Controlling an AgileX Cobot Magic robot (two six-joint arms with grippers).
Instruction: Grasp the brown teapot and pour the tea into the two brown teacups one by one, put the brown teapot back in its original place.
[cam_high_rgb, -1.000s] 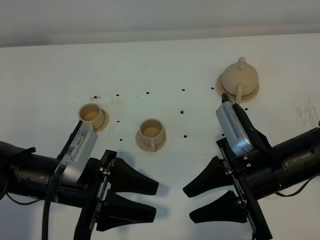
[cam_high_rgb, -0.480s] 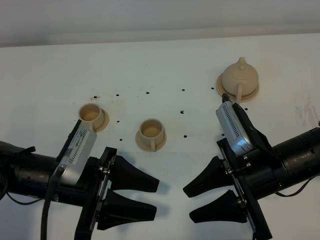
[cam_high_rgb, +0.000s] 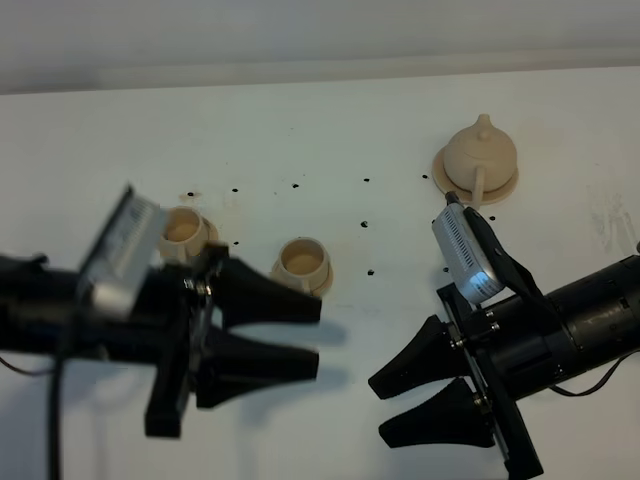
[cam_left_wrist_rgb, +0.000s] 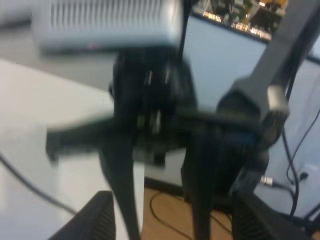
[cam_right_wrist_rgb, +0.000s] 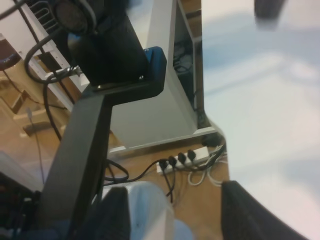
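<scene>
Toward 2 o'clock on the white table (cam_high_rgb: 330, 120), the brown teapot (cam_high_rgb: 480, 152) sits lidded on its round coaster (cam_high_rgb: 441, 166), loop handle turned to 6 o'clock. I judge that this suits the right gripper (cam_high_rgb: 377, 408), which waits at 5 o'clock with jaws spread and empty. One teacup (cam_high_rgb: 188, 230) stands at 10 o'clock, half hidden by my left arm's camera. The centre teacup (cam_high_rgb: 303, 260) stands upright on its saucer, mouth up to take tea. Reaching in from 9 o'clock, the left gripper (cam_high_rgb: 317, 337) hovers just beside the centre teacup, jaws likewise spread on nothing. No grasp is made yet, and the right arm looks better placed for the handle.
</scene>
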